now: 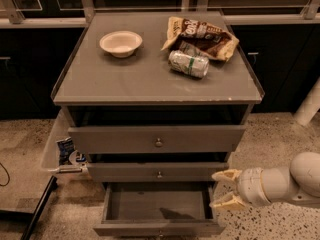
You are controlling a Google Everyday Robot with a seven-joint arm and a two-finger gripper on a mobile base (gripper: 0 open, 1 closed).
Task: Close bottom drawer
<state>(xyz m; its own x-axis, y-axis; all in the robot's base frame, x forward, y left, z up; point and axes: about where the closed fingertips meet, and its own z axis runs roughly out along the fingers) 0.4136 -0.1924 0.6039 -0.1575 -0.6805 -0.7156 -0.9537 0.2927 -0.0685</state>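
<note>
The bottom drawer (pixel 159 228) of the grey cabinet stands pulled out, its empty box open to view and its slim front near the lower edge of the camera view. My gripper (pixel 225 188) is at the drawer's right side, just beyond its right wall, with the arm coming in from the right. Its two tan fingers (pixel 226 175) are spread apart and hold nothing. The middle drawer (pixel 159 172) and the top drawer (pixel 157 139) above it are pushed in further.
On the cabinet top (pixel 125 79) are a white bowl (pixel 120 43), a can lying on its side (pixel 188 63) and a brown snack bag (pixel 200 36). A clear bin with packets (pixel 64 151) stands left of the cabinet. A dark bar (pixel 37 209) lies on the speckled floor.
</note>
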